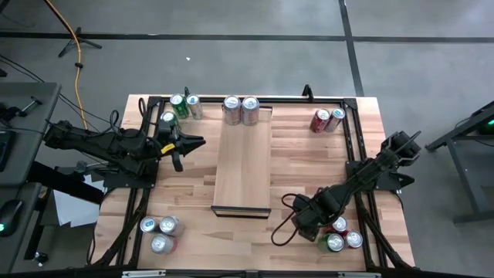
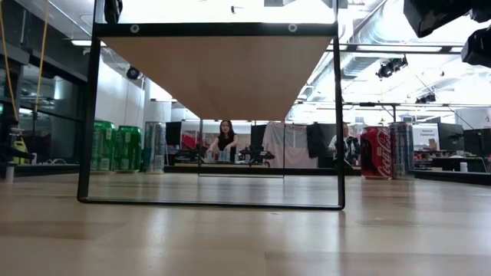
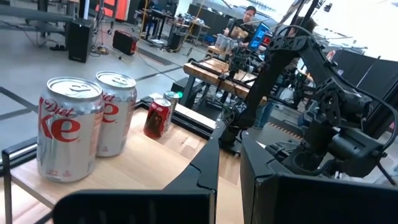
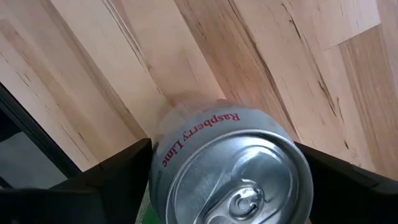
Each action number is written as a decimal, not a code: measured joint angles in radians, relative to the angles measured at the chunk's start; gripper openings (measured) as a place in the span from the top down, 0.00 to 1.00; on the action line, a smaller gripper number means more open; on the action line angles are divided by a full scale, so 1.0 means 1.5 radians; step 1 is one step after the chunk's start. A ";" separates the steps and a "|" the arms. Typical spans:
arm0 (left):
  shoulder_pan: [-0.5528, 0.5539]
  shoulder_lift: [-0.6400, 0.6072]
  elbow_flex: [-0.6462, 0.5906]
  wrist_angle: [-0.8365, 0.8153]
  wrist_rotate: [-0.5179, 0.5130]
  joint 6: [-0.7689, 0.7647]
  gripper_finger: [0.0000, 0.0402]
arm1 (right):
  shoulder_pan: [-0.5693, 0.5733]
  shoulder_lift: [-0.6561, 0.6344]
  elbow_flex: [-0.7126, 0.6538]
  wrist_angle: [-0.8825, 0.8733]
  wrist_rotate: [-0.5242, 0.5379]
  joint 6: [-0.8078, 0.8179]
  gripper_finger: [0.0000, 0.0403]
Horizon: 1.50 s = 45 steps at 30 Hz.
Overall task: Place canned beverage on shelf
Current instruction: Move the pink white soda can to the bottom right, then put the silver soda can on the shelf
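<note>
Raspberry Lime can (image 4: 231, 167) fills the right wrist view, upright between the right gripper's (image 1: 310, 218) two dark fingers (image 4: 112, 177), which sit close against its sides, letting go of it by the table's near right corner. Leftward, the left gripper (image 1: 187, 144) hangs open beside green cans (image 1: 177, 106). Between the arms lies the shelf (image 1: 243, 166), two silver cans (image 1: 240, 110) on its far end.

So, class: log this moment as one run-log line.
right gripper: around Raspberry Lime can | left gripper: waiting by green cans | shelf: two cans
</note>
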 joint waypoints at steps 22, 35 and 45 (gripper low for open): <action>0.000 0.000 0.000 0.000 -0.003 0.045 1.00 | -0.001 0.000 -0.001 0.014 0.071 0.000 0.15; 0.000 0.000 0.000 0.000 -0.003 0.067 1.00 | -0.074 -0.044 0.067 -0.065 0.087 -0.197 0.15; 0.000 0.000 0.000 0.000 -0.003 0.096 1.00 | -0.097 -0.218 0.162 -0.129 0.540 -0.184 0.15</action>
